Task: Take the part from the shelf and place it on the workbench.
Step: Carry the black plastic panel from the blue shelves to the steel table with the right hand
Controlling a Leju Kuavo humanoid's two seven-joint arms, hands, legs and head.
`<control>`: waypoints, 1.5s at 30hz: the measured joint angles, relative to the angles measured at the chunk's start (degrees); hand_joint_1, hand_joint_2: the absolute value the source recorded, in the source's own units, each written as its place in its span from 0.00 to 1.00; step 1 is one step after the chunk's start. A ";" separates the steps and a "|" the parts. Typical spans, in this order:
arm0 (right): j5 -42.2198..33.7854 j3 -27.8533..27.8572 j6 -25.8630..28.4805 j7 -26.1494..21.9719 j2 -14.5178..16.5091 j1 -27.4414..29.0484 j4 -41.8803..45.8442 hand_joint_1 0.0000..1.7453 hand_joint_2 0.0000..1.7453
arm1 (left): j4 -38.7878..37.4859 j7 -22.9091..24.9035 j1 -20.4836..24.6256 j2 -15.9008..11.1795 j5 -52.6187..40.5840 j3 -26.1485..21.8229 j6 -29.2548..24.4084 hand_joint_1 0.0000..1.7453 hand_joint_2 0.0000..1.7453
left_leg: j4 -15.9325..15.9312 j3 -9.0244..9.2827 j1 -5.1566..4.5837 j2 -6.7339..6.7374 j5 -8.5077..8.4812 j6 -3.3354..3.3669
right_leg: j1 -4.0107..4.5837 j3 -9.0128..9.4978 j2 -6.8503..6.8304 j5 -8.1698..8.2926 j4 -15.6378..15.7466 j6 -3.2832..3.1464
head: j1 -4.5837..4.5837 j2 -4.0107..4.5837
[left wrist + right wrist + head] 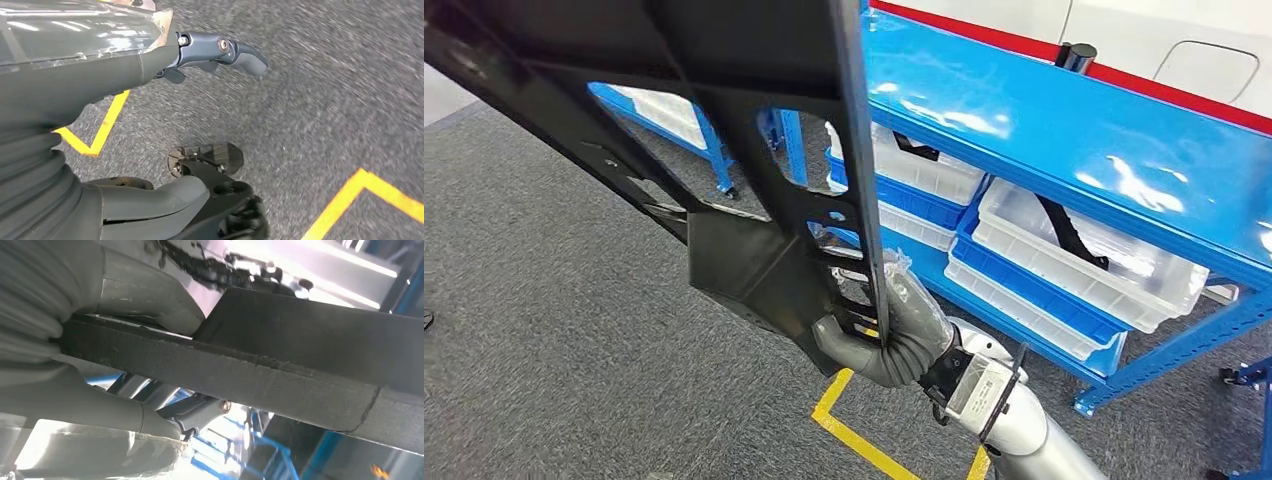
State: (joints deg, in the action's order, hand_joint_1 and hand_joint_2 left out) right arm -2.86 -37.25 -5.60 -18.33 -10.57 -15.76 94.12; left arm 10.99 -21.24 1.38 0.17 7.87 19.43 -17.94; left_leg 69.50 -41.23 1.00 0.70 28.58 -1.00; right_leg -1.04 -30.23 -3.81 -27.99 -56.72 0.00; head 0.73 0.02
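- The right hand's fingers [856, 322] were clamped on the lower edge of the large black ribbed plastic frame part [724, 140], thumb on one face, darker fingers on the other.
- From the fingers, the part rose up and away, well above the grey carpet floor [554, 330]; the blue metal shelf [1064, 140] with white plastic bins [1084, 260] stood just beyond it.
- The left hand [220, 50] hung over the floor near yellow tape lines [100, 132], its fingers apart and holding nothing.
- The part looked stiff, light for its size, but long: it would likely swing about a single end grip.
- A hold on a rib nearer the middle, or a second hand, would probably steady it.
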 joint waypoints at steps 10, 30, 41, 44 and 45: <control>-0.57 0.43 -1.60 3.29 -0.18 -0.32 -0.60 1.00 1.00 | 0.08 -0.64 0.50 -0.10 0.20 0.01 -1.00 0.00 1.00 | -12.06 6.40 -0.47 -0.26 -3.83 3.50 | 0.34 -3.12 1.91 -4.95 -7.98 1.48 | 0.60 0.00; -0.74 -0.04 -3.26 4.38 -0.10 -1.37 -3.01 1.00 1.00 | 0.07 -2.20 -0.02 0.08 1.43 -0.02 -0.18 0.00 1.00 | 2.10 -1.39 -0.39 -0.58 0.97 0.66 | 0.41 -0.53 0.05 -0.43 -0.81 -0.04 | 0.04 0.00; -1.17 -0.28 -4.09 4.04 0.33 -2.70 -2.96 1.00 1.00 | 0.08 -2.31 0.71 -0.07 1.43 -0.05 0.09 0.00 1.00 | -12.53 6.66 -1.05 -1.03 -4.05 4.23 | 0.87 -4.35 2.33 -5.57 -10.18 0.78 | 0.28 0.00; -1.21 -0.69 -4.48 4.18 0.33 -2.90 -3.09 1.00 1.00 | 0.07 -2.40 0.69 0.02 1.45 -0.04 0.33 0.00 1.00 | -12.48 6.53 -0.96 -3.57 -4.16 4.23 | 0.61 -8.38 3.64 -7.48 -17.71 1.40 | 0.35 0.00; -1.22 -0.82 -4.58 4.21 0.38 -3.03 -3.10 1.00 1.00 | 0.07 -2.40 0.65 0.05 1.44 -0.04 0.45 0.00 1.00 | -12.42 6.54 -0.90 -4.43 -4.19 4.15 | 0.43 -7.75 3.77 -6.31 -15.98 2.05 | 0.35 0.00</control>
State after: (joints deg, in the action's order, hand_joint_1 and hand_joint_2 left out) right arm -4.08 -38.07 -10.17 -14.12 -10.19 -18.78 91.01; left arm 11.06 -23.65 2.02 0.22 9.32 19.39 -17.50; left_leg 57.08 -34.68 0.11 -3.73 24.40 3.15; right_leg -0.61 -37.98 -0.04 -34.31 -72.70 2.05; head 1.08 0.02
